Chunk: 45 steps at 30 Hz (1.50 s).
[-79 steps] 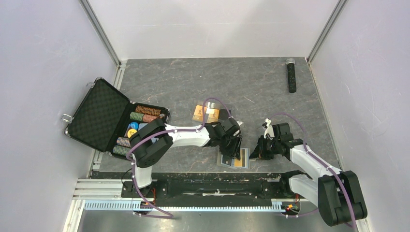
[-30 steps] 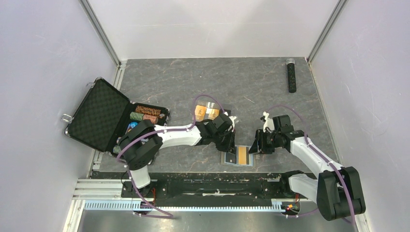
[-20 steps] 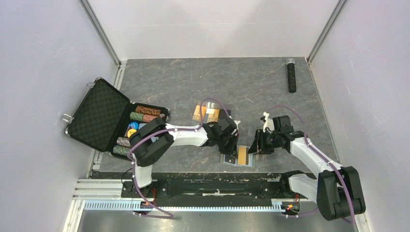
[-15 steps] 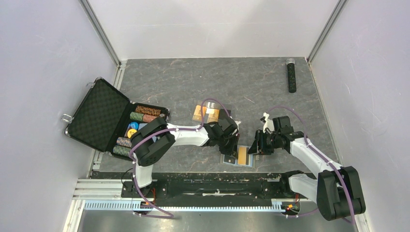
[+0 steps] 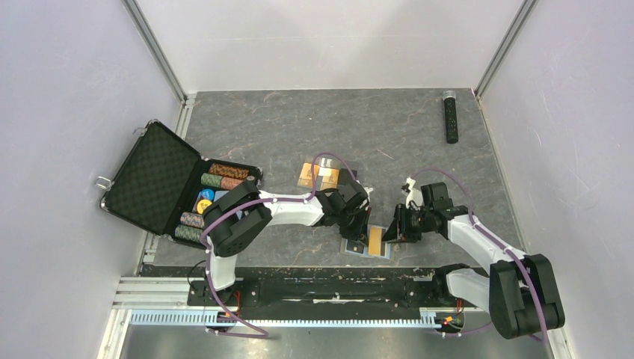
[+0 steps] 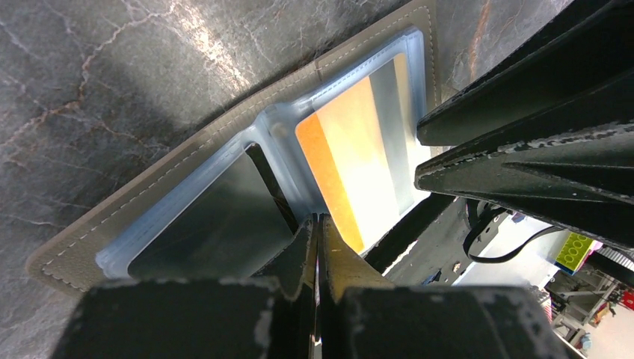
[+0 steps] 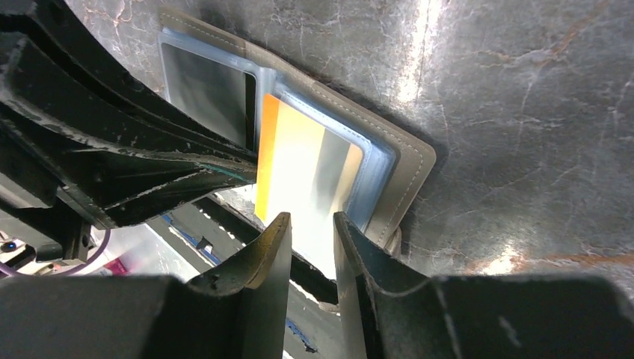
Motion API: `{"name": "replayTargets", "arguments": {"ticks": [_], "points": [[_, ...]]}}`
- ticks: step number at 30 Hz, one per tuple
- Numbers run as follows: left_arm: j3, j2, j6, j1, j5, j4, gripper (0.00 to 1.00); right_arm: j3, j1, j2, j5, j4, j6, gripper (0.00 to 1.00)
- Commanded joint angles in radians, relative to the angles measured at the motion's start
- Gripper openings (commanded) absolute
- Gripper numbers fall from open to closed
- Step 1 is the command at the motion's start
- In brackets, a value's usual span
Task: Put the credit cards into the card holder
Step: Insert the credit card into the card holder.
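I am watching both wrist feeds and the overhead, and both tools are working low over the card holder (image 5: pixel 351 247), which is lying unfolded on the table (image 5: pixel 299 127) directly beneath them with its clear blue sleeves facing up.

The left gripper (image 6: pixel 318 221) is sitting with its jaws pressed fully together and is clamping nothing. Its joined tips are pointing down at the holder's middle fold, though I cannot tell whether they are touching the plastic. Just left of those tips a pocket with a dark card in it is showing. Just right of them a credit card (image 6: pixel 359 149) is sitting in the other pocket, its orange stripe nearest the fold and the rest glaring white. I cannot tell how far in it is sitting. Past the card, the right tool's black fingers are crossing that view.

The right gripper (image 7: pixel 312 218) is hanging with its jaws partway apart, a narrow gap between them, and is gripping nothing that I can see. The card's shiny face is showing through the gap, just beyond the tips. To that tool's left, the left arm's fingers are partly covering the pocket with the dark card.

From overhead, the loose credit cards (image 5: pixel 318 176) are lying in a small cluster beyond the left tool, apart from the holder, and an open poker-chip case (image 5: pixel 157 183) is sitting well off to that tool's left
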Motion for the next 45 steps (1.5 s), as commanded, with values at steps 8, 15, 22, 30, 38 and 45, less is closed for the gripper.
{"name": "replayTargets", "arguments": {"ticks": [8, 15, 22, 30, 38, 45], "points": [[0.01, 0.029, 0.028, -0.013, -0.038, -0.059, 0.02, 0.045, 0.0, -0.016, 0.144, -0.076, -0.041, 0.35], [0.021, 0.035, 0.031, -0.015, -0.033, -0.062, 0.02, -0.038, 0.0, 0.005, 0.021, 0.029, -0.002, 0.34], [0.018, 0.037, 0.032, -0.017, -0.032, -0.061, 0.02, 0.004, 0.0, -0.016, 0.083, -0.024, -0.014, 0.22], [0.029, 0.042, 0.035, -0.018, -0.03, -0.068, 0.02, 0.1, 0.0, -0.028, 0.157, -0.108, -0.067, 0.36], [0.03, 0.046, 0.035, -0.019, -0.028, -0.066, 0.02, 0.071, 0.005, -0.004, 0.099, -0.052, -0.045, 0.29], [0.031, 0.047, 0.036, -0.02, -0.026, -0.07, 0.02, 0.008, 0.006, 0.026, 0.063, 0.022, -0.021, 0.29]]}}
